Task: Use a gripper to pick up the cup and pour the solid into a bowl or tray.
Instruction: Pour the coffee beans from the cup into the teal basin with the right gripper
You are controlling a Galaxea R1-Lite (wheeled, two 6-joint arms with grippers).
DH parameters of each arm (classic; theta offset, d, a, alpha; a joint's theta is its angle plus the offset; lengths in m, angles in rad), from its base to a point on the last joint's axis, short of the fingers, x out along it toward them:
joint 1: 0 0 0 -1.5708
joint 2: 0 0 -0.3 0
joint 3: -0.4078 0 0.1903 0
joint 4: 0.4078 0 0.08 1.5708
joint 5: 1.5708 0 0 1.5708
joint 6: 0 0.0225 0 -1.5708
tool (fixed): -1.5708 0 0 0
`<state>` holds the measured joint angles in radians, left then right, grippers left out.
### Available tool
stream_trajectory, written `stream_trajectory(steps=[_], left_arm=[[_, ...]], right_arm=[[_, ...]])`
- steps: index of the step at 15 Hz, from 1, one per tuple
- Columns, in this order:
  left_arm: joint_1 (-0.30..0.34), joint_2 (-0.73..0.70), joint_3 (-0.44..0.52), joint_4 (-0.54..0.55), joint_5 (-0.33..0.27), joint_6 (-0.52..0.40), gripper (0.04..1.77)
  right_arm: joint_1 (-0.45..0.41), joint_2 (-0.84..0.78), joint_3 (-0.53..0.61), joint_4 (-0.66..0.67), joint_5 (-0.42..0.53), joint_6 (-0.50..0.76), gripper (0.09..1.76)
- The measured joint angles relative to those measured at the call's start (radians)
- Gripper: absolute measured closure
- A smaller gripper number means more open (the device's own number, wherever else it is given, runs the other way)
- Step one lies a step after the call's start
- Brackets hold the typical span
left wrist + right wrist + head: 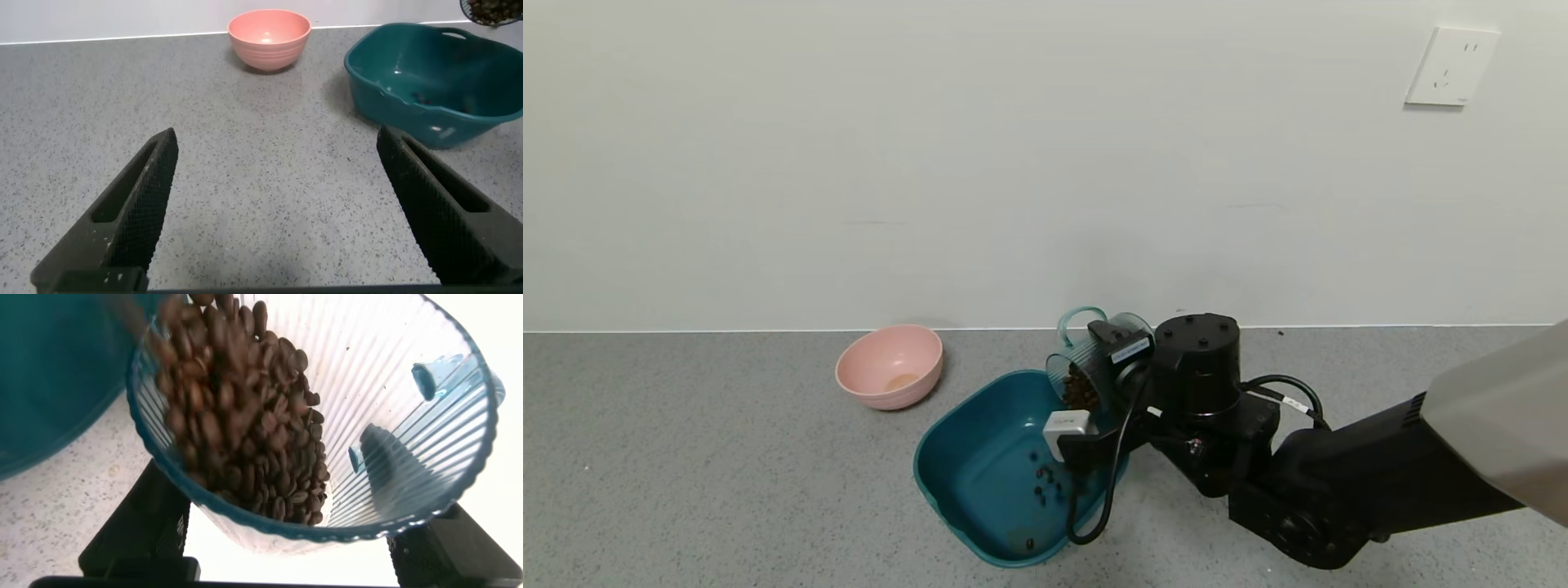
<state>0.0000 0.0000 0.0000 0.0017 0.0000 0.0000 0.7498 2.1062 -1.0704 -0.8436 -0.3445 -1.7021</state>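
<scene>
Head view: the right gripper (1112,377) is clamped across the small translucent grey-blue ribbed plastic cup (1094,359), which is tipped well over with its mouth facing down and away from the claw, towards the large dark teal rounded-square plastic basin (956,457) directly beneath. The small dark reddish-brown bean-like solid (1081,392) is massed at the lower lip of the cup. A few pieces already lie on the basin floor below the claw.

Right wrist view: the solid (245,416) is sliding along the ribbed wall of the cup (392,400) towards the rim, with the basin (57,376) beyond it.

Procedure for the pour, as judged from this state:
1. Keep the cup mouth inside the basin outline; it sits near the basin's edge closest to the claw, so pieces may bounce out.
2. Increase tilt gradually, since the mass will likely release all at once.
3. Maintain the clamp; the ribbed plastic probably slips easily.

The left gripper (278,212) is parked well apart, fingers spread, above bare counter. The round pink bowl (889,366) is not the target.
</scene>
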Motion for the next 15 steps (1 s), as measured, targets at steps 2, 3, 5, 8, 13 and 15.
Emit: stream_trajectory(steps=[2, 3, 5, 8, 13, 15], left_arm=[[0.0, 0.0, 0.0, 0.0, 0.0, 0.0, 0.06], [0.0, 0.0, 0.0, 0.0, 0.0, 0.0, 0.06], [0.0, 0.0, 0.0, 0.0, 0.0, 0.0, 0.06], [0.0, 0.0, 0.0, 0.0, 0.0, 0.0, 0.06], [0.0, 0.0, 0.0, 0.0, 0.0, 0.0, 0.06], [0.0, 0.0, 0.0, 0.0, 0.0, 0.0, 0.06]], right_arm=[[0.004, 0.003, 0.005, -0.019, -0.024, -0.022, 0.5], [0.007, 0.005, 0.007, -0.024, -0.029, -0.03, 0.5], [0.011, 0.009, 0.01, -0.036, -0.03, -0.046, 0.5], [0.016, 0.016, 0.014, -0.061, -0.041, -0.074, 0.5], [0.023, 0.016, 0.038, -0.096, -0.044, -0.1, 0.5], [0.023, 0.009, 0.048, -0.1, -0.044, -0.104, 0.5]])
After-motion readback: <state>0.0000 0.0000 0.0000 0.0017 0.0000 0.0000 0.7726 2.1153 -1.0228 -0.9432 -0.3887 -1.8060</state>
